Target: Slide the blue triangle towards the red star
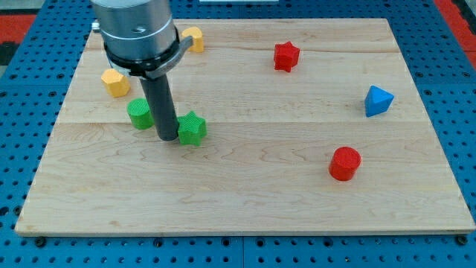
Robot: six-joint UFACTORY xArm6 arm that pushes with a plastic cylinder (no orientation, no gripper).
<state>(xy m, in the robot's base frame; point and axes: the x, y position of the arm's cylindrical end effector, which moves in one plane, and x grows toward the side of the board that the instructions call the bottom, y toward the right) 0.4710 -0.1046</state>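
Observation:
The blue triangle (pixel 378 100) lies near the board's right edge. The red star (pixel 285 56) lies near the view's top, up and to the left of the triangle. My tip (pixel 168 138) rests on the board at the left, far from both. It stands between a green star (pixel 192 128), which it touches or nearly touches on its right, and a green cylinder (pixel 140 113) on its left.
A red cylinder (pixel 345 163) lies below and left of the blue triangle. A yellow block (pixel 115 82) sits at the left and another yellow block (pixel 193 38) near the top, partly behind the arm. The wooden board (pixel 245 201) lies on a blue pegboard.

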